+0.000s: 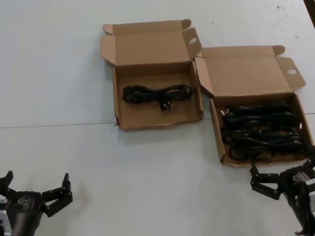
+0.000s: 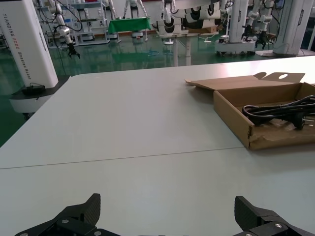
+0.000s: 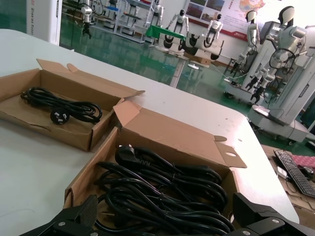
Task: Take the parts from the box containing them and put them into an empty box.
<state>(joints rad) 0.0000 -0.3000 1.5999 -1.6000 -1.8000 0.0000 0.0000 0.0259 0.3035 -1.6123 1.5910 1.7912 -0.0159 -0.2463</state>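
Observation:
The box containing the parts (image 1: 266,160) lies at the right with its lid open and holds several black cord bundles (image 1: 261,130). They also show in the right wrist view (image 3: 167,187). The other box (image 1: 157,122), with a dented front wall, lies at the centre and holds one cord bundle (image 1: 157,93). My right gripper (image 1: 283,169) is open and empty just in front of the full box's front wall, its jaws pointing towards the nearest cords (image 3: 165,216). My left gripper (image 1: 37,181) is open and empty over bare table at the near left (image 2: 170,211).
Both lids stand open towards the back, and the full box's left flap (image 1: 204,76) overlaps the centre box's right corner. A seam (image 1: 59,125) runs across the white table. The centre box's torn corner (image 2: 252,142) faces my left gripper. Workshop robots stand beyond the table's far edge.

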